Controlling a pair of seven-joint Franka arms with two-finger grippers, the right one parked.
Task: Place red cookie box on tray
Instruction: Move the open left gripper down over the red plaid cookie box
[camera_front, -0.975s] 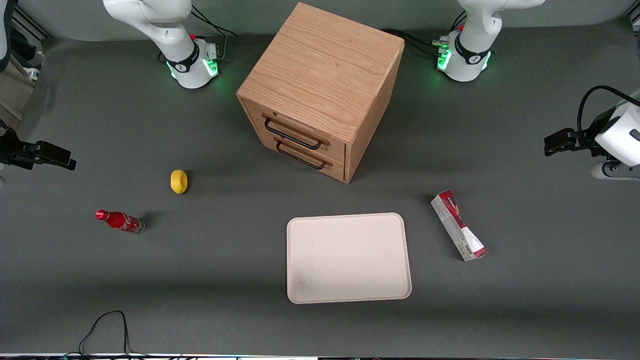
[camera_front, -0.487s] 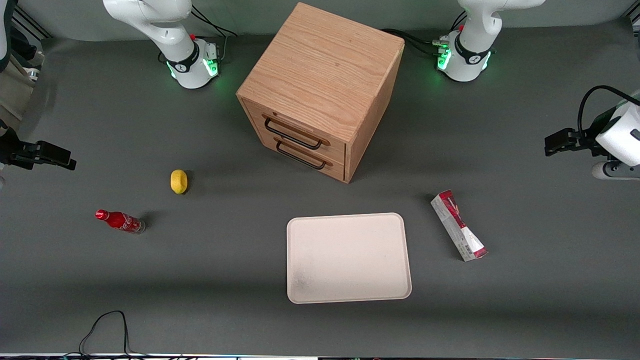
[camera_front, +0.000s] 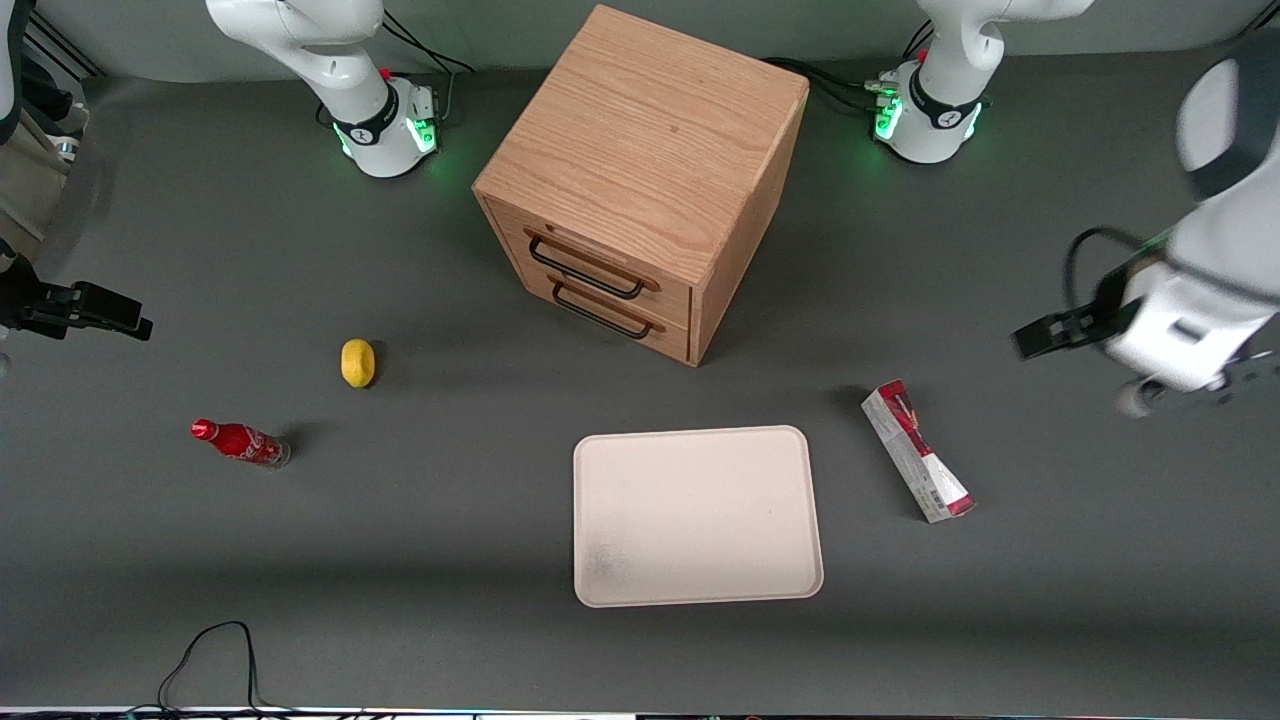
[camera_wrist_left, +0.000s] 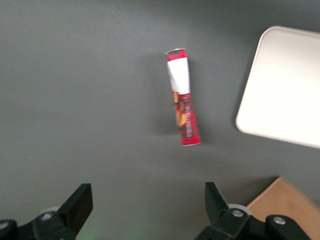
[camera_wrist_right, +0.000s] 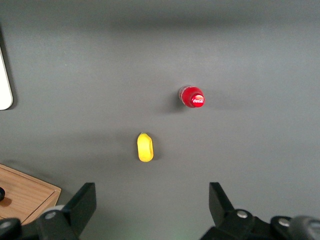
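The tray (camera_front: 697, 516), nearest the front camera, holds nothing, and only two rounded corners of it show in the left wrist view, cut off at the edge. Just beside the tray toward the working arm's end of the table, apart from its rim, the red cookie box (camera_front: 917, 451) lies flat on the table, slanted. Farther from the camera than the tray, the gripper (camera_wrist_left: 148, 206) hangs in the air above the table with its fingers spread wide and empty, and the wooden cabinet (camera_front: 640, 180) stands with both drawers shut, so nothing inside can be seen.
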